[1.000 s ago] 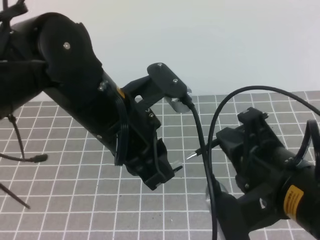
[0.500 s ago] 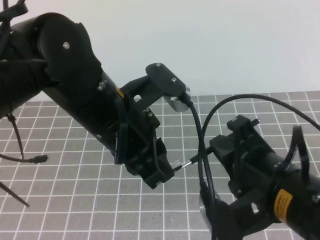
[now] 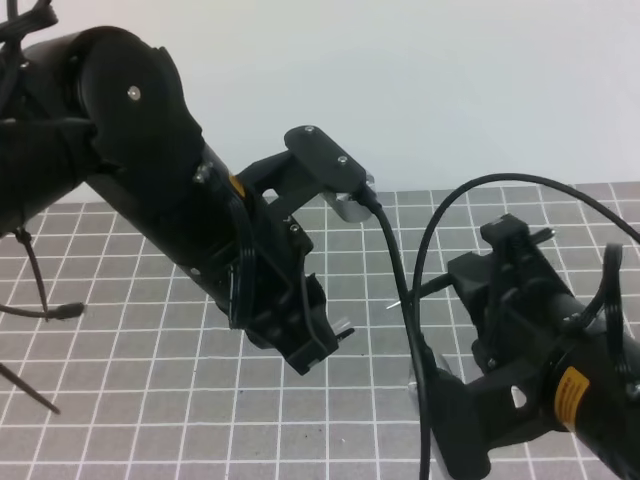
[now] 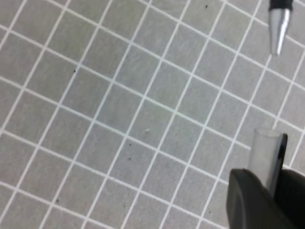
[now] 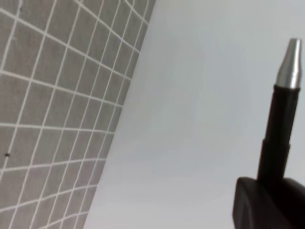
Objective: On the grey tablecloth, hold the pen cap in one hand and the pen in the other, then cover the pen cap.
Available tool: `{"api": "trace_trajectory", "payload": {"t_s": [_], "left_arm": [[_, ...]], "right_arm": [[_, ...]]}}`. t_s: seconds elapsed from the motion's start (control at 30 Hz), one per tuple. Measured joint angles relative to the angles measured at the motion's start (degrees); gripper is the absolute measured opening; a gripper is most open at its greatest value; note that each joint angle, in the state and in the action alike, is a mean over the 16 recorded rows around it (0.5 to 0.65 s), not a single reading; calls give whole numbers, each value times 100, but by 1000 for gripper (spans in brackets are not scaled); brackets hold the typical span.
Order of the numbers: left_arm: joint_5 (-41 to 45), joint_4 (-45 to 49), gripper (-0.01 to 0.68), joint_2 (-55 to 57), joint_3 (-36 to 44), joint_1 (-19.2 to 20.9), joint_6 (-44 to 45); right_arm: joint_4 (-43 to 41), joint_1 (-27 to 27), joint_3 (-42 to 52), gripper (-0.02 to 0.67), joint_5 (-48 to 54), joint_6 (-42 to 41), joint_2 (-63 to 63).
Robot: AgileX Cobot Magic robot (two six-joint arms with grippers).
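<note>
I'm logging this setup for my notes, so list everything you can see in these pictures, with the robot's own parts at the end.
Grey tablecloth with thin white grid lines: one, grey, covering the table under both arms.
Long thin black pen with silver pointed tip: one, black and silver, held in the right claw, tip aimed toward the left claw.
Short pen cap with a pale, see-through look: one, held in the left claw, with the pen tip apart from it.
Pale wall: one, off-white, behind the cloth.
Black cables: several, looping around the arms.
Left claw: one, black, shut on the cap.
Right claw: one, black, shut on the pen.
</note>
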Motion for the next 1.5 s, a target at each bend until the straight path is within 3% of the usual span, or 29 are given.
{"api": "trace_trajectory", "payload": {"t_s": [1.5], "left_arm": [[23,-212,1,141,0,-40,13]], "right_arm": [[0,31,0,-4,-592,3,7]]}}
